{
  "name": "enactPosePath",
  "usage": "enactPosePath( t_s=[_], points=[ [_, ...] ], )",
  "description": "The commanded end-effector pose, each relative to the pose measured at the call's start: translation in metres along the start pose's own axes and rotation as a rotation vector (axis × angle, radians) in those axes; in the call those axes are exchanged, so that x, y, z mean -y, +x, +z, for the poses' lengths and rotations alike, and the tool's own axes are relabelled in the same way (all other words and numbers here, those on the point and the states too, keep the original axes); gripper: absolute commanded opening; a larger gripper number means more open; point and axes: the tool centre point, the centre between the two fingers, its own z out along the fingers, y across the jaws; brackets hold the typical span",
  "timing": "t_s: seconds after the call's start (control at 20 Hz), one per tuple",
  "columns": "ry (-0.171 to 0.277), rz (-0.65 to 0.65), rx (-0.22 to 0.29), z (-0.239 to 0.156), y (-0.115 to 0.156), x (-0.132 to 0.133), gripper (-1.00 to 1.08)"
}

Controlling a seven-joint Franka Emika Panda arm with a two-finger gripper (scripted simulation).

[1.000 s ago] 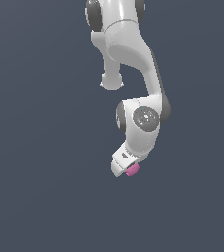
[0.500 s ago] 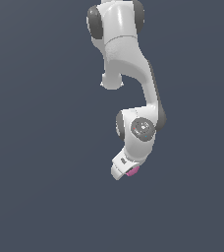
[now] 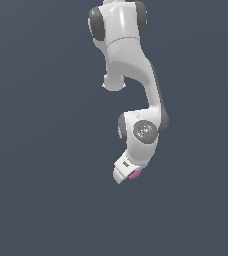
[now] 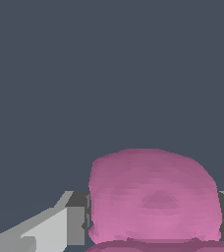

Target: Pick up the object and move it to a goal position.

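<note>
Exterior view: white arm (image 3: 131,75) enters at the top centre of the frame and bends down to a wrist joint right of centre. Below it, slightly right of centre and in the lower half of the frame, sits the white gripper (image 3: 126,174), angled down toward the lower left. A sliver of the pink object (image 3: 135,174) shows at the gripper's lower right edge, touching the white body; most of it is hidden by the gripper. Background is a flat dark blue-grey all round; no worktop edge can be made out.

Wrist view: the object fills the lower centre-right of the frame, a rounded pink lump with a faint dimple on its face. Grey fingers (image 4: 77,219) stand hard against both its flanks, one at each side, with no gap visible. The fingers are closed onto the object and hold it between them. Plain dark background above it.
</note>
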Motion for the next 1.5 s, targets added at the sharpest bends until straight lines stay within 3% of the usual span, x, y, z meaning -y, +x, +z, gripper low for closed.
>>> enactPosePath(
  t_s=[0.0, 0.7, 1.45],
  points=[
    [0.000, 0.000, 0.000, 0.000, 0.000, 0.000, -1.00],
    [-0.004, -0.051, -0.007, -0.025, -0.015, -0.015, -1.00],
    [-0.016, -0.253, -0.036, -0.123, -0.066, -0.083, -1.00]
  ],
)
